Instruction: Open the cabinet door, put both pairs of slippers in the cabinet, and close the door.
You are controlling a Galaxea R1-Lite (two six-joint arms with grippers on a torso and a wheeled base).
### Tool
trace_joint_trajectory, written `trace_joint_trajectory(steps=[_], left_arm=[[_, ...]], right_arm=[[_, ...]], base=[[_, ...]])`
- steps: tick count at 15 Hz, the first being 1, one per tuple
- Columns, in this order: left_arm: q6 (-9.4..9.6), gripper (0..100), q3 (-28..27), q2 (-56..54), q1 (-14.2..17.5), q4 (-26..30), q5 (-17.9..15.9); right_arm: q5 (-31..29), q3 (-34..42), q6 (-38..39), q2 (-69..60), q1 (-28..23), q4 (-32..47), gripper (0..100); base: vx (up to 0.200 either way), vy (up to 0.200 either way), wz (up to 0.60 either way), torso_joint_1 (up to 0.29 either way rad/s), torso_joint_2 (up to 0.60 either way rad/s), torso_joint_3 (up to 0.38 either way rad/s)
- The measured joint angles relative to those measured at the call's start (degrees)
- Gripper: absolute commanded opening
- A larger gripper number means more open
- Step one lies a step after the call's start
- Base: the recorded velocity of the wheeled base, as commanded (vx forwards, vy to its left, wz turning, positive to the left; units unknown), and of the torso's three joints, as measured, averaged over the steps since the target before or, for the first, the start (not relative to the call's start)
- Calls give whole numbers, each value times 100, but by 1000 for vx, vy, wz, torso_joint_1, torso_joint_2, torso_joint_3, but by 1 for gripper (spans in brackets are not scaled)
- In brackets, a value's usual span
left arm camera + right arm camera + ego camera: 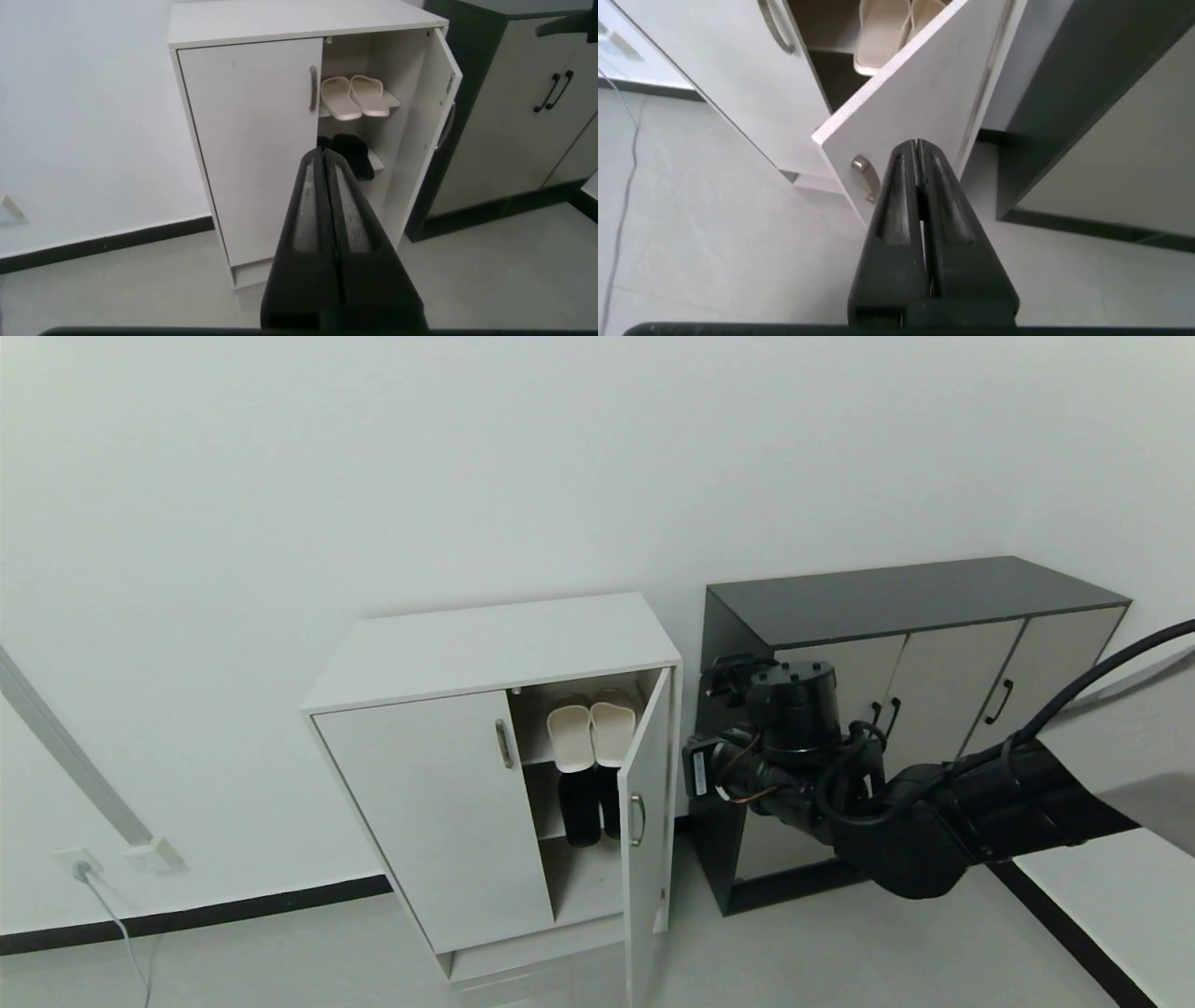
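Right tool (917,149) up close, pinched together and empty, just outside the cabinet's (485,644) open door (649,803); left tool (324,157), also closed on nothing, faces the cabinet front. Both pairs are in: white slippers (590,733) high inside the cabinet, black slippers (588,807) directly beneath. Only shutting the door looks left.

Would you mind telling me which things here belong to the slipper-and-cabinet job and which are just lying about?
Job in hand:
white cabinet
open door
white slippers on the upper shelf
black slippers on the shelf below
right gripper, shut, in front of the open door

Lying about:
dark cabinet beside the white one
wall socket
cable
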Motion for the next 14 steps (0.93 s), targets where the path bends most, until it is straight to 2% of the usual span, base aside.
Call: trace_joint_trajectory(steps=[5,10,14], left_arm=[[0,0,0,0,-2,0,0],[0,0,0,0,0,0,2],[0,0,0,0,-5,2,0]], right_arm=[[2,105,-15,-48,-5,-63,0],[11,289,-26,-95,-116,-126,0],[2,831,-230,-400,-296,-96,0]], base=[[0,0,600,0,4,2],[0,0,0,0,0,0],[0,0,0,0,0,0]])
